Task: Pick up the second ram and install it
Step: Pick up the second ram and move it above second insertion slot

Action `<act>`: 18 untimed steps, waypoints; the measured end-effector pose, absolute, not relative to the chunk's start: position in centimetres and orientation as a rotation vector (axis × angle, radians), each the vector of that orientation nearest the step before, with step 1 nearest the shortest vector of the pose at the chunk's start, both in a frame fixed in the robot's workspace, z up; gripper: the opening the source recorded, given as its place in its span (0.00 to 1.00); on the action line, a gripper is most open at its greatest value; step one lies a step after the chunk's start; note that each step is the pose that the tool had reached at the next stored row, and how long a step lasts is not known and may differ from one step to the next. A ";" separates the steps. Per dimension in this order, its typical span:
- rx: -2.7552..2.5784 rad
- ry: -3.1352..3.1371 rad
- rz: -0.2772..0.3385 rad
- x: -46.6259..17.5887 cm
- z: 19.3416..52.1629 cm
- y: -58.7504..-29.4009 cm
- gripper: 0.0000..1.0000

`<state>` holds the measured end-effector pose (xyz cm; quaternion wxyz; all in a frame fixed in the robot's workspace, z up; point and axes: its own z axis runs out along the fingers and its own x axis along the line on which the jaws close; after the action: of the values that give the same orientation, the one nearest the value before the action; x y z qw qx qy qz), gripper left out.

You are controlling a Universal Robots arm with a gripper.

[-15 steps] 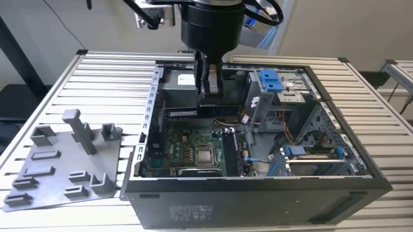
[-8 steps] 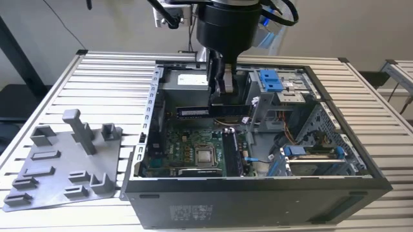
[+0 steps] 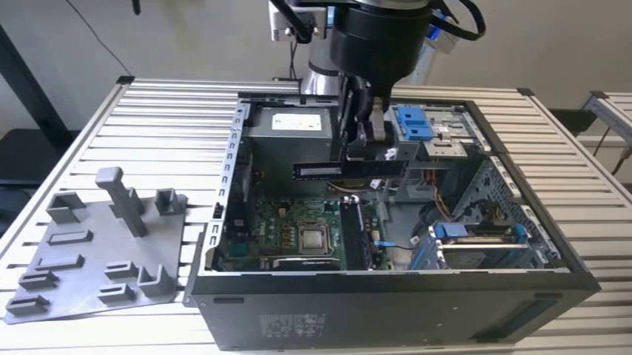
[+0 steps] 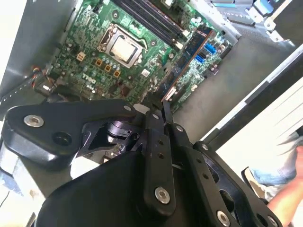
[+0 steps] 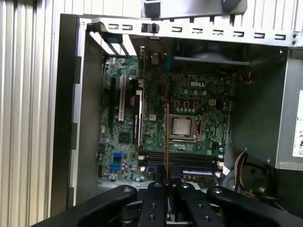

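My gripper hangs over the open computer case, shut on the second ram. It is a long, thin dark stick with a pale label, held level above the motherboard. In both wrist views the stick shows, running out from between the fingertips over the board: second ram. The long black memory slots lie beside the silver processor. A twin dark stick seems to stand in one slot.
A grey power supply and blue drive brackets fill the case's far side. A grey plastic tray with raised blocks lies on the slatted table at the exterior view's left. Part of a person shows beyond the case wall.
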<state>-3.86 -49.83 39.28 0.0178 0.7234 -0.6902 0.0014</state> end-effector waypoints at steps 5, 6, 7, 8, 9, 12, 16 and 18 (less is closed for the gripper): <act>2.239 -2.151 0.006 -2.3 39.3 -49.7 0.14; 2.238 -2.152 0.006 -2.0 39.3 -49.7 0.14; 2.236 -2.154 0.006 -1.7 39.3 -49.7 0.14; 2.234 -2.155 0.006 -1.4 39.3 -49.7 0.14; 2.232 -2.157 0.007 -1.1 39.3 -49.7 0.14; 2.225 -2.164 0.007 -0.4 39.3 -49.6 0.14; 2.200 -2.190 0.006 0.0 39.3 -49.5 0.14; 2.179 -2.211 0.005 0.1 39.3 -49.5 0.14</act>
<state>0.09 -49.47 39.25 0.0188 0.7017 -0.7122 0.0017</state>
